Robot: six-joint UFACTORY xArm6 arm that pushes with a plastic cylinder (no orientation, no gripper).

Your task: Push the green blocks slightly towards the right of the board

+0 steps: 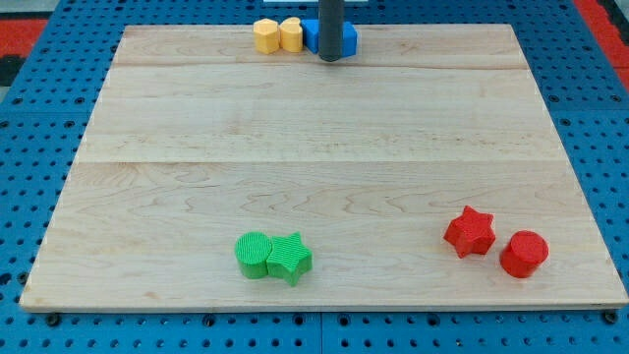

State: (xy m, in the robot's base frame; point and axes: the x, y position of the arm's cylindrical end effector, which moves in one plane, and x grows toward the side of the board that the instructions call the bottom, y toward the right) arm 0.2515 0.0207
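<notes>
A green cylinder (254, 255) and a green star (290, 258) sit touching each other near the view's bottom, left of centre, on the wooden board (314, 147). My tip (333, 57) is at the view's top centre, far from the green blocks, standing on or just in front of a blue block (350, 39) that it partly hides.
Two yellow blocks, one (265, 35) and another (290, 34), sit side by side at the top edge, left of the blue block. A red star (469, 232) and a red cylinder (523, 254) sit near the bottom right. Blue pegboard surrounds the board.
</notes>
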